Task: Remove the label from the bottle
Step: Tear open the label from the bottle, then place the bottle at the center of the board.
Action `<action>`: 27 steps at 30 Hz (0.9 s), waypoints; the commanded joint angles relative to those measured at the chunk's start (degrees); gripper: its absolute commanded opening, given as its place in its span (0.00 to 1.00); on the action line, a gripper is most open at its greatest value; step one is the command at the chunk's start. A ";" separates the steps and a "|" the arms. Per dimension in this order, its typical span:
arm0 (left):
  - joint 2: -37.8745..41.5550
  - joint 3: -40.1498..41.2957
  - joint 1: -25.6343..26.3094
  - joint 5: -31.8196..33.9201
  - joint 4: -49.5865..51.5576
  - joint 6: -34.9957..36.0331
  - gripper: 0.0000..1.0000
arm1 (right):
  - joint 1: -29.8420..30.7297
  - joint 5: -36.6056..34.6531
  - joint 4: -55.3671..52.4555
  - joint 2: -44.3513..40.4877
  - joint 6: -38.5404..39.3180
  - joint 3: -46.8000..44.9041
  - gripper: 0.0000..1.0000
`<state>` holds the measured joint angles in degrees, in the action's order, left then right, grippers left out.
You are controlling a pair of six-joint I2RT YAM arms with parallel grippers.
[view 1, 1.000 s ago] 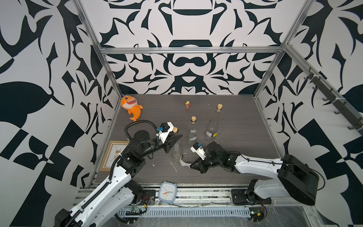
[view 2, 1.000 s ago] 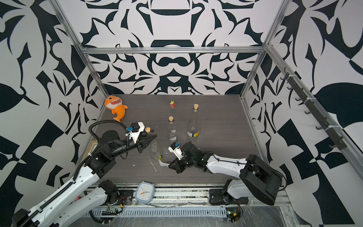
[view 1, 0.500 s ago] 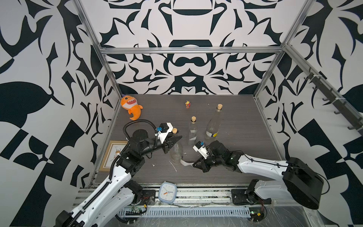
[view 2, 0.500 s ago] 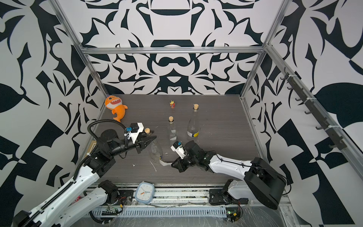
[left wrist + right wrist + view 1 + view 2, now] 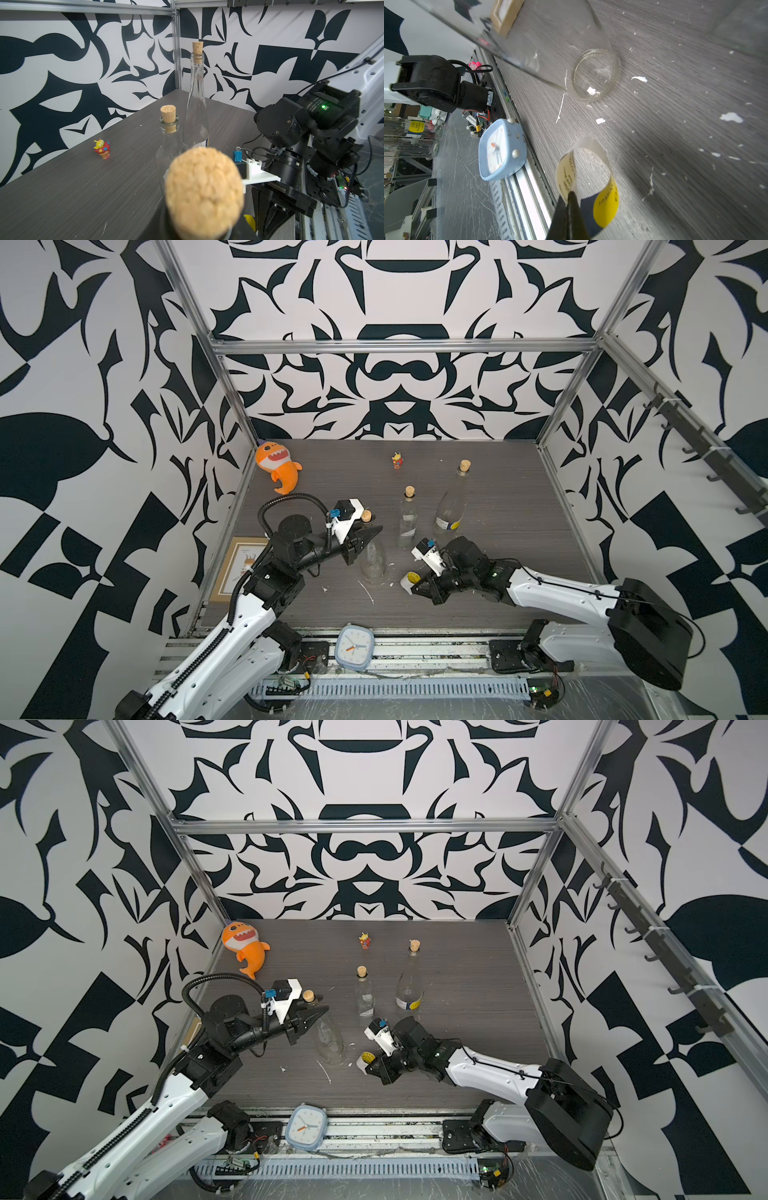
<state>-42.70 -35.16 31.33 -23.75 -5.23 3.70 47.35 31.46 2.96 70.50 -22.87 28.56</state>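
Two grips: left gripper (image 5: 368, 535) clamps the bottle (image 5: 373, 566) at its neck; right gripper (image 5: 416, 590) pinches the label (image 5: 605, 199), free, near the base. Carry it clear before you release; adhesive may cling.

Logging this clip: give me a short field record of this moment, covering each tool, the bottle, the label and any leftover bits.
left tool: shut on bottle neck, just below the cork
right tool: shut on label
bottle: base on table, no label on it
label: curled, fully detached from the glass
debris: white scraps on the table near the base
others: two corked bottles behind; the tall bottle is labelled
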 commanded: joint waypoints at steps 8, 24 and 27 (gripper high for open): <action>-1.49 -3.90 -1.52 18.73 5.98 -0.80 0.00 | -5.26 -0.65 -4.73 -4.67 1.95 0.64 0.00; -20.38 -10.34 -15.51 14.72 -8.78 -2.72 0.00 | -17.46 -7.83 -14.30 -17.84 -4.07 -4.60 0.00; -25.28 -12.66 -17.29 13.50 -12.38 -2.14 0.00 | -17.47 -7.49 -14.37 -19.11 -4.18 -4.65 0.00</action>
<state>-64.60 -46.37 15.42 -8.60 -14.35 0.93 30.02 24.77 -11.00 52.75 -26.04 23.94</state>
